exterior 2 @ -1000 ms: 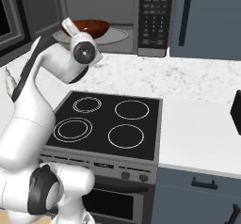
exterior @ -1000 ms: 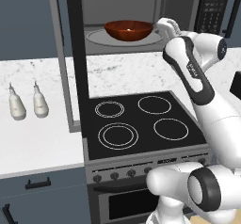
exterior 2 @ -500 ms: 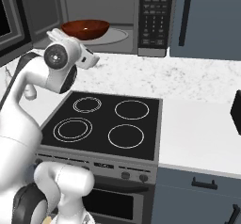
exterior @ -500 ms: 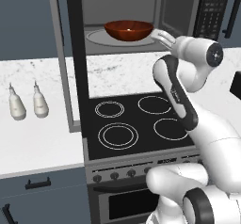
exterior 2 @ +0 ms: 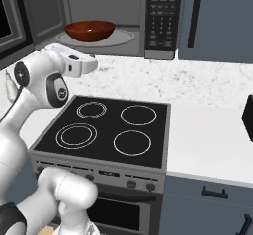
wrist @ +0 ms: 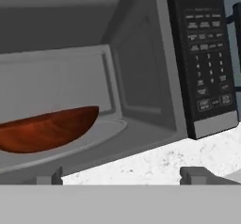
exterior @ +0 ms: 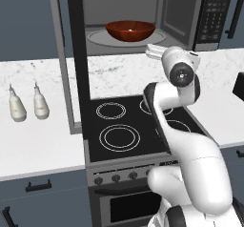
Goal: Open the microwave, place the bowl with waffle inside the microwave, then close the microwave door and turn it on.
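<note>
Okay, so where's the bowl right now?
The bowl sits on the turntable inside the open microwave, above the stove's back edge, left of the button panel.

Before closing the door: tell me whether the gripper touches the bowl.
Apart. The hand view shows the bowl inside the microwave, well beyond the open gripper.

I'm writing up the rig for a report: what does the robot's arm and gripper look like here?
The arm is glossy white, built of rounded, bulbous segments, with dark round caps at the joints. The gripper is a white blocky hand; in the hand view, its two small dark grey finger tips are square-ended. No cables are visible, but the dark caps carry small white markings.
</note>
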